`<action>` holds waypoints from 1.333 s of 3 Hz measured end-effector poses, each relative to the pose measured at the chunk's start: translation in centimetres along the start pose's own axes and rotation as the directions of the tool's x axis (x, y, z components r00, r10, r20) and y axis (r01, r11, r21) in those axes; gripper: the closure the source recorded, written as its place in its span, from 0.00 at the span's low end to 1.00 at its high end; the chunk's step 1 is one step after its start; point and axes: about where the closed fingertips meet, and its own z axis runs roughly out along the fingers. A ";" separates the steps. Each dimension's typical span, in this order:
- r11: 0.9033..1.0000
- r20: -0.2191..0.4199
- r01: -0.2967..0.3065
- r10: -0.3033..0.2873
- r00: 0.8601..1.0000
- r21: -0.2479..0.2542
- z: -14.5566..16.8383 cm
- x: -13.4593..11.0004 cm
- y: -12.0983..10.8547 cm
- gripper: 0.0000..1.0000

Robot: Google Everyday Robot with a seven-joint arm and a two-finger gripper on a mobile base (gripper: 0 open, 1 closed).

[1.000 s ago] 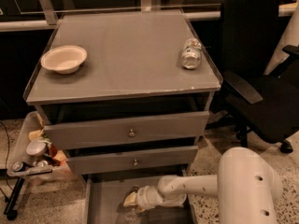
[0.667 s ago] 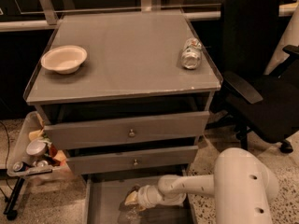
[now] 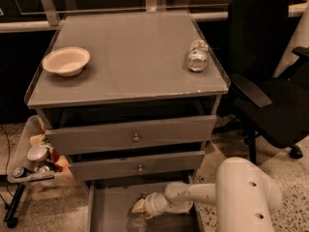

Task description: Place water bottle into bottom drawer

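Note:
The bottom drawer (image 3: 111, 207) is pulled open at the foot of the grey cabinet, showing its flat grey floor. My gripper (image 3: 138, 206) reaches into it from the right, low over the floor, on a white arm (image 3: 193, 195). A see-through water bottle (image 3: 136, 222) shows faintly on the drawer floor right at the gripper's tip, by the bottom edge of the view. I cannot tell whether the gripper still holds it.
The cabinet top (image 3: 130, 57) carries a pale bowl (image 3: 66, 60) at the left and a short labelled container (image 3: 197, 55) lying at the right. Two shut drawer fronts with knobs (image 3: 136, 137) sit above. A black office chair (image 3: 270, 86) stands to the right, a cluttered cart (image 3: 34, 163) to the left.
The arm's bulky white body has shifted slightly left. The gripper has moved slightly lower in the drawer.

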 end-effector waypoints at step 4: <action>1.000 -0.007 -0.013 0.013 1.000 0.007 0.6 -0.2 -1.2 0.35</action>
